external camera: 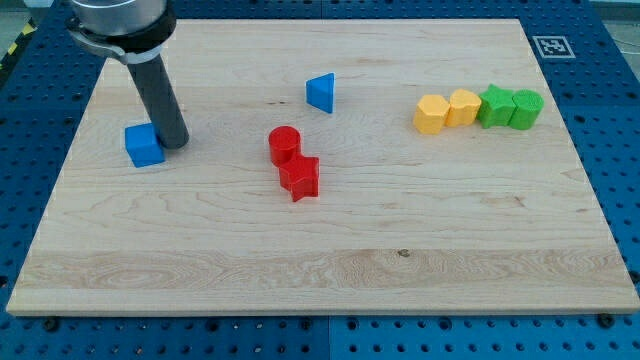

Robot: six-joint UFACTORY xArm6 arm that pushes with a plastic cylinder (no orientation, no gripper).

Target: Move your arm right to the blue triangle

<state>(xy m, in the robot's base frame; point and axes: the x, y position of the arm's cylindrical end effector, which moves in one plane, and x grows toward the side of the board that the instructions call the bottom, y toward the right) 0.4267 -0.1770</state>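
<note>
The blue triangle [321, 92] lies on the wooden board [320, 270] a little left of centre, near the view's top. My rod comes down from the view's top left and my tip [175, 143] rests on the board right beside a blue cube [144, 145], on its right side. The tip is far to the left of the blue triangle and slightly lower in the view.
A red cylinder [284, 144] and a red star-like block [300, 177] sit together at the centre. On the right, two yellow blocks [432, 113] [464, 106] and two green blocks [495, 105] [526, 107] form a row. Blue pegboard surrounds the board.
</note>
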